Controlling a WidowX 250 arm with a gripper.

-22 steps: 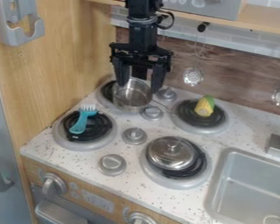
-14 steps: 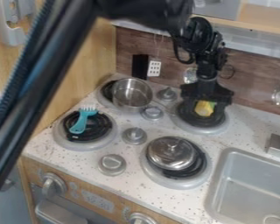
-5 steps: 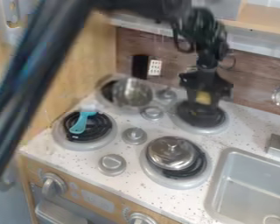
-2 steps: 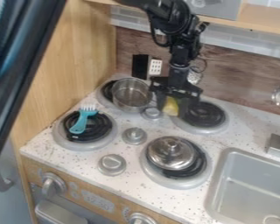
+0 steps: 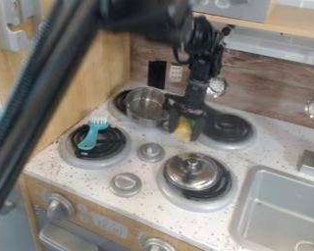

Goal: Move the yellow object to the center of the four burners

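The counter (image 5: 277,142) is off-white, speckled brown. Its burners (image 5: 228,128) have black coils in pale grey rims. Near its left edge, the brush (image 5: 90,139) is turquoise with whitish bristles; toward the back left corner, the pot (image 5: 145,105) is silver. The lid (image 5: 192,172) nearer the front edge is shiny silver, the small knobs (image 5: 150,152) silver-grey, the sink (image 5: 277,211) at the right edge plain grey. Arm (image 5: 200,63) and gripper (image 5: 184,133) are black, the corn (image 5: 183,130) yellow. Behind the back edge, the wall (image 5: 271,86) is brown with streaky grain, below white-grey tiles (image 5: 271,51). The side panel (image 5: 114,63) is tan, wood-grained.
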